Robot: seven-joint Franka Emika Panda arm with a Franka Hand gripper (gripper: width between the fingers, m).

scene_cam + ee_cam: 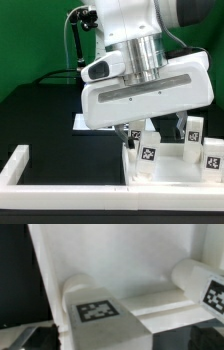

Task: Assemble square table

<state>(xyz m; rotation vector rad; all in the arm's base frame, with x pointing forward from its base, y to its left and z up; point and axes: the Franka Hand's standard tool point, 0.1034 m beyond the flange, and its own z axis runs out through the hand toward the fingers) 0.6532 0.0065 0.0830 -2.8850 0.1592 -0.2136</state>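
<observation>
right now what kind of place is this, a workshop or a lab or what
Most likely a robotics lab bench set up for furniture assembly trials. A robot arm's gripper hangs over a black table, the white leg blocks carry black-and-white square tags, and a white border frame fences in the work area.

Black tabletop (40,110). White border bar (60,180) along the near edge, with a short upright end (17,160) at the exterior view's left. Green backdrop (30,40) behind.

We see large white square plastic slab (120,263), smooth, faint sheen; small white plastic leg blocks (148,156), matt printed tags; black tabletop (40,110), matt.
</observation>
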